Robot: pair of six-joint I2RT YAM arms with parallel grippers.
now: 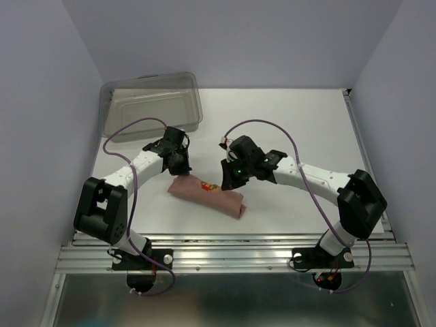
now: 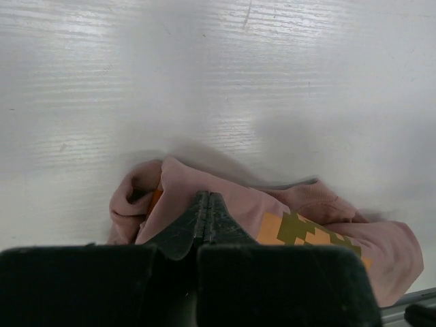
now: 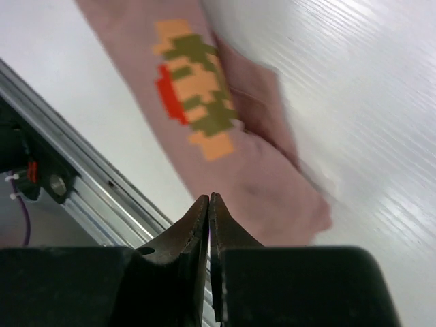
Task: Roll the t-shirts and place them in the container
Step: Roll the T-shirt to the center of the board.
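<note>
Item: dusty-pink t-shirt (image 1: 208, 196), rolled into a short bundle. It lies slantwise on the white table (image 1: 306, 122) near the front rail (image 1: 231, 240), with the orange and olive print (image 3: 194, 88) facing outward.

Risks: the outer lap looks loose, so the roll may spring open if a fingertip drags cloth on leaving. A push toward the near side could slide it onto the rail.

Left gripper (image 2: 208, 201): jaws closed tip to tip, low over the roll's left end. Whether they pinch a fold cannot be told. The arm is bent at the elbow, wrist pitched down.

Right gripper (image 3: 210, 201): jaws together with nothing between them, poised above the roll's middle. The arm reaches in from the right, wrist angled down.

Also present: clear plastic bin (image 1: 153, 102), far left, well apart.
</note>
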